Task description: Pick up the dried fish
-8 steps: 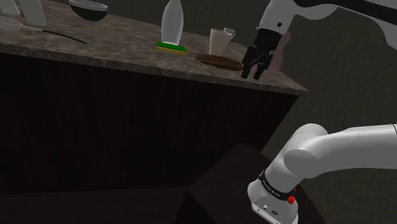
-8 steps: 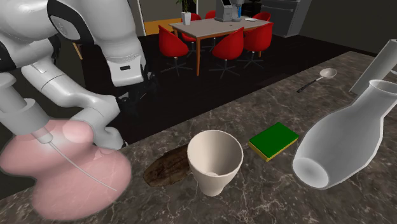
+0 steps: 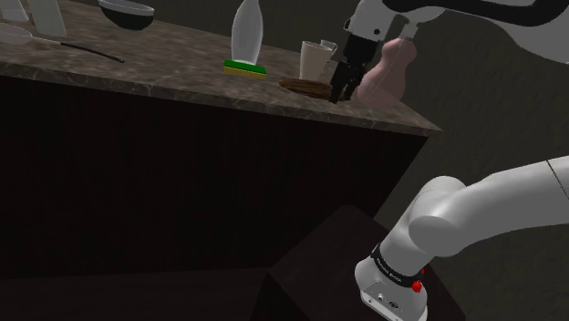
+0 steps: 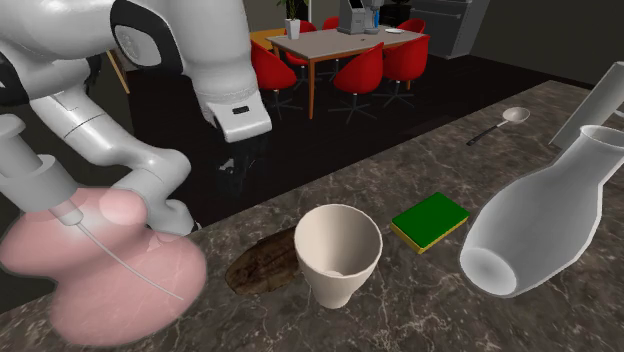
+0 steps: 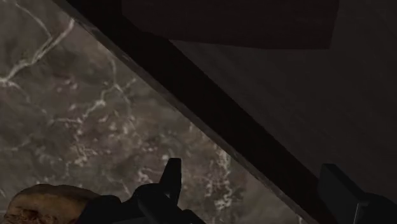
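- The pincer (image 5: 254, 194) is released: in the wrist view its two black fingers (image 5: 170, 173) stand well apart with nothing between them.
- One finger hangs over the marbled table (image 5: 63, 108). The other hangs past the table's edge, over the dark floor.
- The dried fish (image 5: 44, 200), brown and flat, lies on the table just beside the finger that is over the table, outside the gap.
- In the shoulder view the pincer points down at the end of the fish nearest the table's corner. Whether it touches the fish cannot be told.
- A pale cup (image 3: 315, 60) stands upright just behind the fish.
- A pink, rounded soap dispenser stands near the table's corner, close behind the pincer.
- On the shoulder view's left of the cup lies a green sponge (image 3: 245, 67), with a pale bottle (image 3: 247, 32) behind it.
- In the second exterior view that bottle looks tilted, its mouth toward the upper right.
- A dark bowl (image 3: 126, 13) stands well apart, further along the table.
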